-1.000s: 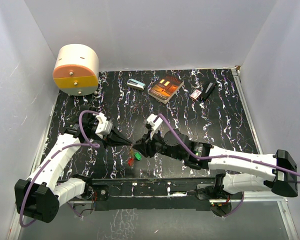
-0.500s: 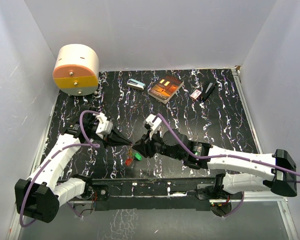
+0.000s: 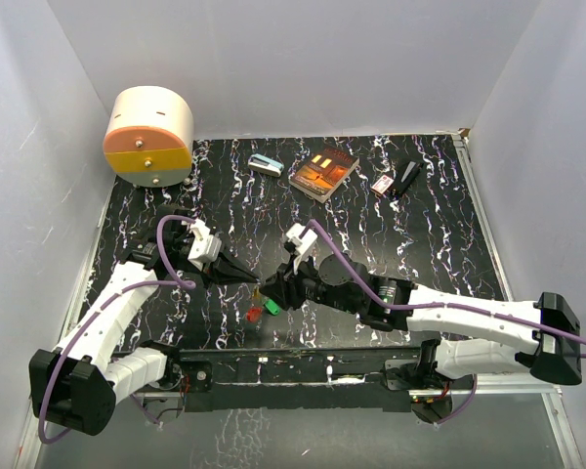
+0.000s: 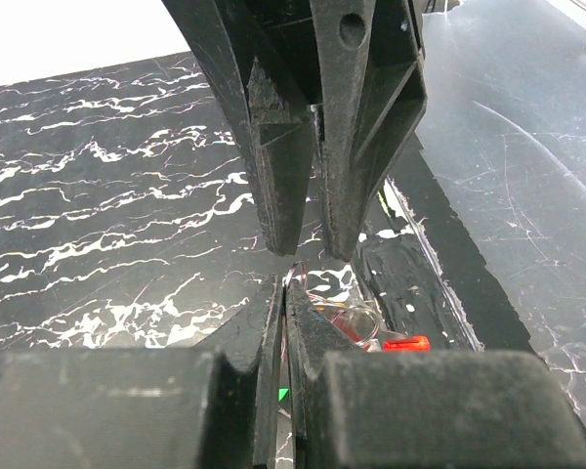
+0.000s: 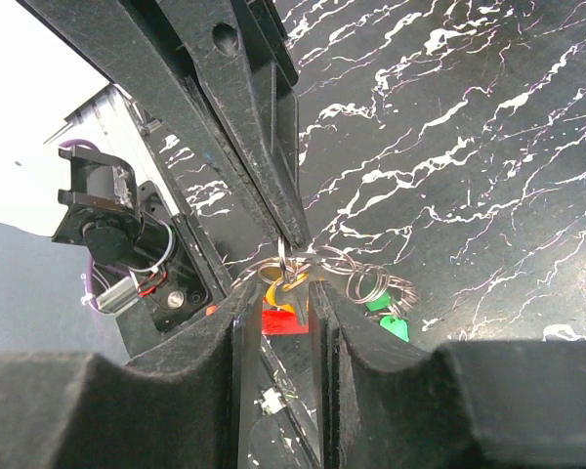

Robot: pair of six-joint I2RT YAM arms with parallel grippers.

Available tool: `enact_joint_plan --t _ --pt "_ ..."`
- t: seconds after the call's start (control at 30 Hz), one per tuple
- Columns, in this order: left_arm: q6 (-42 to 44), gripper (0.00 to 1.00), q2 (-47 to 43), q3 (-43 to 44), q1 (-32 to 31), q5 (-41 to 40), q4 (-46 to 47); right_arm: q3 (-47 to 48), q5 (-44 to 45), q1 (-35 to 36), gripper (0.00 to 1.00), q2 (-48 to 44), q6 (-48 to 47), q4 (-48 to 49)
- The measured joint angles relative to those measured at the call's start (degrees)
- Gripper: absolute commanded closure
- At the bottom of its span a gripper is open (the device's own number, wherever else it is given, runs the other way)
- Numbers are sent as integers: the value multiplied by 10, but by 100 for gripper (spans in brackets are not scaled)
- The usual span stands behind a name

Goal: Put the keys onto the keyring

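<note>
1. Black fingers on the left gripper (image 3: 255, 284) are pressed nearly together, and a thin loop of the keyring (image 5: 356, 277) is nipped at their tips. Over the last second the tip has scarcely moved. It remains nose to nose with the other arm's tip.
2. Just under and between the two sets of fingertips hang the keys (image 5: 303, 308). The red key (image 3: 254, 315) lies below the left tip and the green key (image 3: 270, 306) just beside it, toward the right fingers. Only the red head has swung a shade. I judge this to be fine aligning, with no fresh key threaded on yet.
3. The right gripper (image 5: 276, 293) has its jaws narrowed to a slit. A yellow key head (image 5: 272, 278) and a ring loop sit in that slit. Whether they are truly clamped, I cannot tell. This arm too has only crept.
4. Beneath the fingers lies the tabletop (image 3: 439, 234), black and veined with white. Well beyond the fingers, running left to right, are a cream-and-orange drum (image 3: 148, 137), a teal-and-white box (image 3: 265, 164), a book (image 3: 323, 172), a red-and-white box (image 3: 382, 185) and a dark object (image 3: 407, 177). None has shifted.
5. Pale walls (image 3: 303, 68) close in the scene at left, back and right.
</note>
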Motion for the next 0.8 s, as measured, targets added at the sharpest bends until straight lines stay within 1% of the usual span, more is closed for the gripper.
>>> enact_joint_plan --t 0.4,0.8 --pt "-8 100 0 0 0 -1 7 2 7 0 66 0 2 1" --pt "-6 100 0 0 0 0 1 23 12 0 67 33 -18 17"
